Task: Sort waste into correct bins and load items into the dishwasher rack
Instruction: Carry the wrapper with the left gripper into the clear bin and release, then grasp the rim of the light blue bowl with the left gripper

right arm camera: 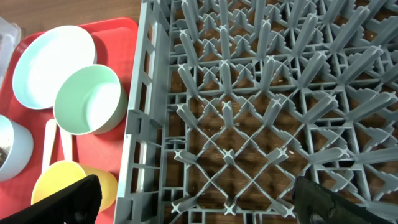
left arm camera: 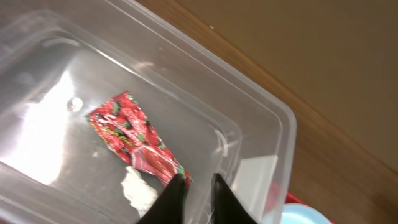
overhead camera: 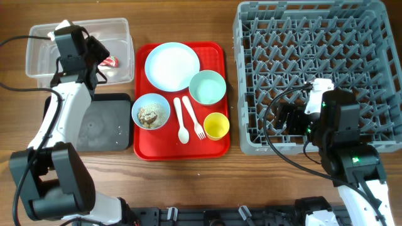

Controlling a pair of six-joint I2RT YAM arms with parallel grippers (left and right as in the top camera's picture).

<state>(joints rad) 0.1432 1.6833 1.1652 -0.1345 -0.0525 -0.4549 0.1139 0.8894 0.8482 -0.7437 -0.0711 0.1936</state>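
The red-and-white wrapper lies inside the clear tub; it also shows in the left wrist view, next to a white bit. My left gripper hovers over the tub's right end, jaws narrowly apart and holding nothing, one tip beside the wrapper's end. My right gripper is wide open and empty above the front left corner of the grey rack. The blue plate, mint bowl, blue bowl with food scraps, yellow cup, spoon and fork sit on the red tray.
The black tray lies in front of the tub, left of the red tray. The rack's upright pegs fill the right wrist view, with the mint bowl and yellow cup just left of its wall.
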